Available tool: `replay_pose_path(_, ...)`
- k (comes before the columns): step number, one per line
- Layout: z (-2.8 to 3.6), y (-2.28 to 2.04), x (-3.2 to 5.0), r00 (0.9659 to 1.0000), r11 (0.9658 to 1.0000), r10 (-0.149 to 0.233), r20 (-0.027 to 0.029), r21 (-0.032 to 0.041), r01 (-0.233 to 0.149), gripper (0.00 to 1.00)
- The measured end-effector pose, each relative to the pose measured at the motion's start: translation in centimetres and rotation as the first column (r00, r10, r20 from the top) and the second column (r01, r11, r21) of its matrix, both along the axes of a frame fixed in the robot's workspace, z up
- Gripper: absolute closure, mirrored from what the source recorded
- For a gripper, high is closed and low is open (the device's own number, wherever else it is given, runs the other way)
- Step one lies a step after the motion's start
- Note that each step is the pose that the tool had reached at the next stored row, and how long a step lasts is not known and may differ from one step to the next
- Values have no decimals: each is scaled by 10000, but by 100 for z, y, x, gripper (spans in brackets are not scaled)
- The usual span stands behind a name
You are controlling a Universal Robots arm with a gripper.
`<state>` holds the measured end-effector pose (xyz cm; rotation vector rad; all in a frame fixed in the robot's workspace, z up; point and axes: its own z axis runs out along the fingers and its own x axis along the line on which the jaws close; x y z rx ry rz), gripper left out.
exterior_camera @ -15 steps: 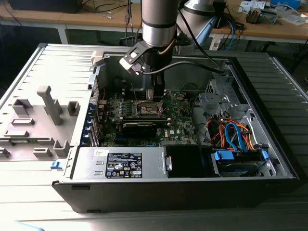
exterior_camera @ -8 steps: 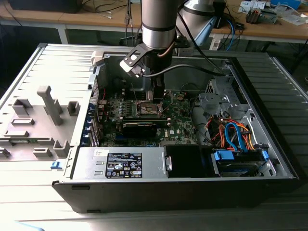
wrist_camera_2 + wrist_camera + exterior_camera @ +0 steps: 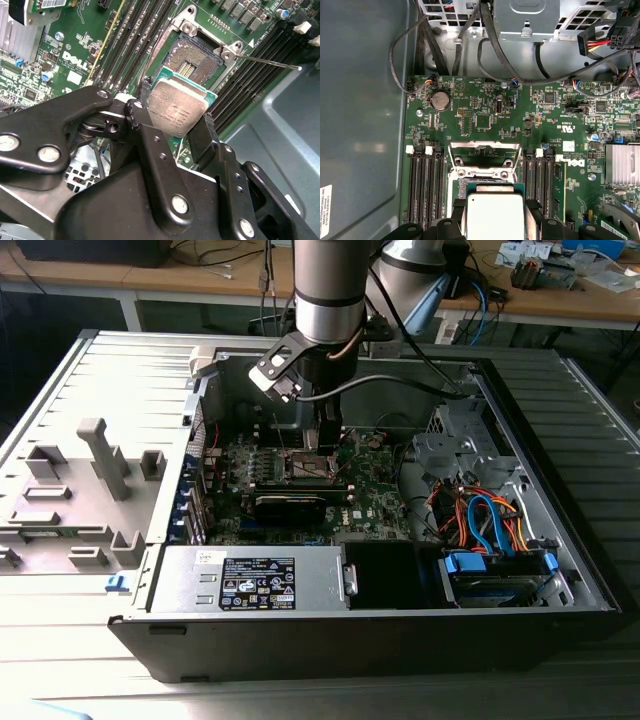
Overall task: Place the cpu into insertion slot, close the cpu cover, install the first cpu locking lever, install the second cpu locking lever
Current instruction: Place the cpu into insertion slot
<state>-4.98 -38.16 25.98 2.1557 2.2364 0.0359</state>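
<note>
Your gripper [image 3: 176,114] has its fingers [image 3: 200,137] pinching the cpu [image 3: 177,100] by two opposite edges, with the grey metal top facing the second wrist view. You hold the chip tilted over the near edge of the insertion slot [image 3: 192,59], not seated in it, and the slot's contacts lie bare. Just past the slot, the cpu cover [image 3: 485,150] stands swung open. Farther out spreads the green motherboard [image 3: 485,120], inside the open computer case [image 3: 560,540].
</note>
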Motion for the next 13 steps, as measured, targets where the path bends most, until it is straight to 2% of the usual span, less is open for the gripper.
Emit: replay_pose_path(13,-25,0,-1,10000,10000,-2,0,-1,2,45)
